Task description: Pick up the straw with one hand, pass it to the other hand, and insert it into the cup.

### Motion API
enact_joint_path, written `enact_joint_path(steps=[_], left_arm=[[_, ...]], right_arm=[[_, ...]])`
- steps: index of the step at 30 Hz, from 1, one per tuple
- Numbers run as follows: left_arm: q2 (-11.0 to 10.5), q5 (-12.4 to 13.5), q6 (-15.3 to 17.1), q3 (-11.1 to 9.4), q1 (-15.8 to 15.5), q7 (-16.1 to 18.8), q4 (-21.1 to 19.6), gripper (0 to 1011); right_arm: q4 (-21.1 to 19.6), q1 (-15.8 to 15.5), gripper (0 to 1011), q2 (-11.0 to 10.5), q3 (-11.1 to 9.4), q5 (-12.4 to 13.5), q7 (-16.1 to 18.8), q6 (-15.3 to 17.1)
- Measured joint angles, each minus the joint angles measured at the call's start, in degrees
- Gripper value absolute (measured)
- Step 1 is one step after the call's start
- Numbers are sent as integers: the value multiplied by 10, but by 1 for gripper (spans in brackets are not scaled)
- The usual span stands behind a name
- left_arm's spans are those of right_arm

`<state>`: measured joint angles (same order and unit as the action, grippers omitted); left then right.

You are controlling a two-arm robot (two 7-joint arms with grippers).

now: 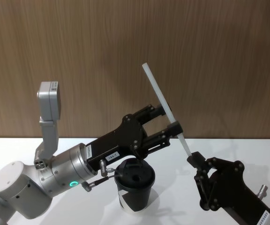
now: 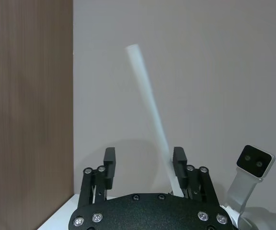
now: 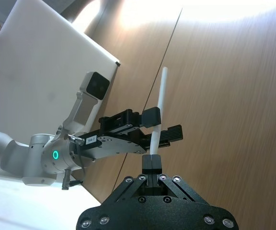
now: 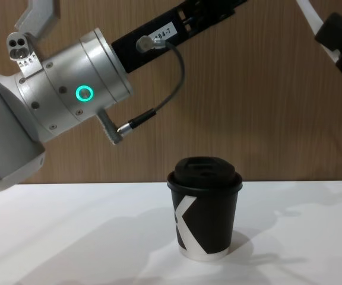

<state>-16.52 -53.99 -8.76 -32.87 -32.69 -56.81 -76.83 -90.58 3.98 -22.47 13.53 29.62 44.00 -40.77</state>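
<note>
Straw (image 1: 156,89) tilted, low end clamped in right gripper (image 1: 193,161); left gripper (image 1: 167,120) jaws apart, straddling straw's middle. You likely close left next.

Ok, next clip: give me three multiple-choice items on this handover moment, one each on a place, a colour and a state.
1. Where is the cup? A upright on the table under the left gripper; B held in the air; C lying on its side.
2. The left wrist's ring light glows: A red; B green; C yellow.
3. Which gripper is shut on the straw? A left; B right gripper; C both.
Answers: 1 A, it stands on the table below that gripper. 2 B, the ring is green. 3 B, it pinches the straw's lower end, while the left one's fingers stand apart around it.
</note>
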Motion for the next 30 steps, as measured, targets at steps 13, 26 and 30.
enact_joint_path(steps=[13, 26, 30], left_arm=[[1, -1, 0, -1, -1, 0, 1, 330], [1, -1, 0, -1, -2, 0, 2, 148], [1, -1, 0, -1, -2, 0, 2, 129]], right_arm=[[0, 0, 0, 0, 0, 0, 0, 0], [0, 0, 0, 0, 0, 0, 0, 0], [0, 0, 0, 0, 0, 0, 0, 0]])
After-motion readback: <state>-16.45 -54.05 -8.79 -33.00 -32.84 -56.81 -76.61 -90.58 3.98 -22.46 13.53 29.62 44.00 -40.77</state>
